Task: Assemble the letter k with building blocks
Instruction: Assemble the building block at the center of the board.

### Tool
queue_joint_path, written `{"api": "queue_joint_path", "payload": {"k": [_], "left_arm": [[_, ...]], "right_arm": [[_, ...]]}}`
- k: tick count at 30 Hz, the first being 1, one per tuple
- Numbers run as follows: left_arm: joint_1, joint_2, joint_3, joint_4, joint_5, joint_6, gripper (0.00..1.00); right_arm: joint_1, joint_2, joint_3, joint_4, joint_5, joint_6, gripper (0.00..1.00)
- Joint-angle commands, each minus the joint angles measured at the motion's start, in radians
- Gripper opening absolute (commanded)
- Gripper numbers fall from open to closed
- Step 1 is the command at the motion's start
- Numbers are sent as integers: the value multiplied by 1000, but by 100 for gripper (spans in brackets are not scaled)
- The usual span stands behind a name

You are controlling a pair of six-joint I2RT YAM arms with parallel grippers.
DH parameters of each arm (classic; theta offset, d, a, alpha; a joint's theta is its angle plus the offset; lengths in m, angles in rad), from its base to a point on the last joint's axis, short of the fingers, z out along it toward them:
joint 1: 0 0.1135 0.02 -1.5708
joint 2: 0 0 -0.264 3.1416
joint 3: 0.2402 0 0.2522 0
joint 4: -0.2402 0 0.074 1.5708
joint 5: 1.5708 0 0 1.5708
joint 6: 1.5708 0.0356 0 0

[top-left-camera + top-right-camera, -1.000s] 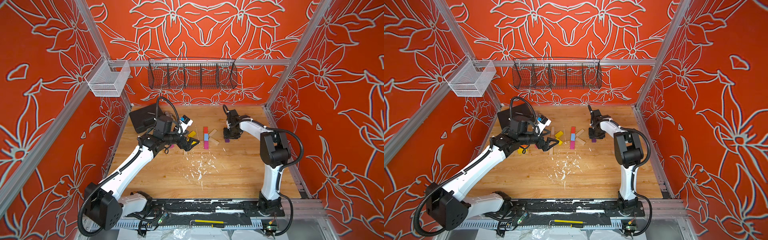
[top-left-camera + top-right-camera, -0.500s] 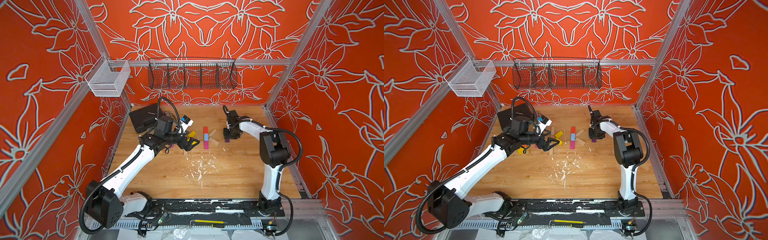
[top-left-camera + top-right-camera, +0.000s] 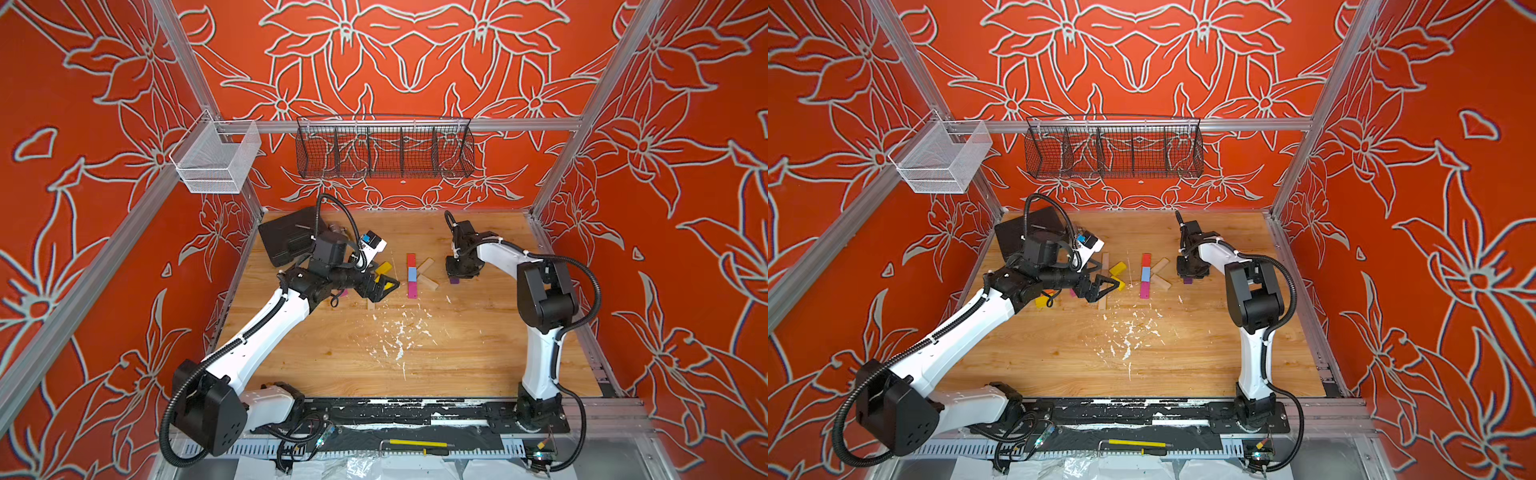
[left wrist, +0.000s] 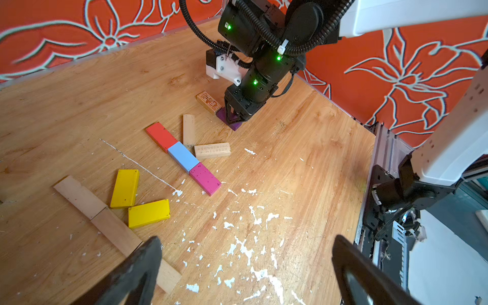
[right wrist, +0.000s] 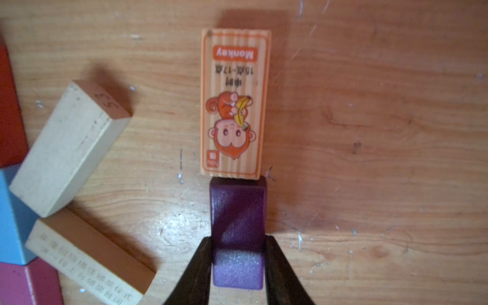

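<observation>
The right claw (image 5: 237, 245) is clamped on the sides of a purple block (image 5: 237, 208) that lies on the tabletop (image 5: 369, 132), right of centre in both top views. The block's end touches a monkey-printed block (image 5: 235, 103). Just left of them, a red block (image 4: 161, 136), blue block (image 4: 183, 156) and magenta block (image 4: 205, 178) lie in line with two pale bars (image 4: 212, 150) beside them. The left claw (image 4: 245, 264) hangs spread wide and empty near two yellow blocks (image 4: 148, 213).
</observation>
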Motion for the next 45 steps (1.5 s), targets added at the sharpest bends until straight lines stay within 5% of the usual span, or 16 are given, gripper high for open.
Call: {"api": "queue_joint_path", "payload": {"k": [1,23,37,45], "left_arm": [[0,8,24,1,13,1,98],[1,20,32,-11,1,1,98],[2,23,35,-18,-17,1,98],[9,24,43,-37,-154,-42,98]], "right_arm": [[-6,24,21,-11,-9,5,33],[-5,45,40,-17,-18,6,33],[-4,3,58,-40,-28,18,55],[-5,-191,39,-59,-32,57,65]]}}
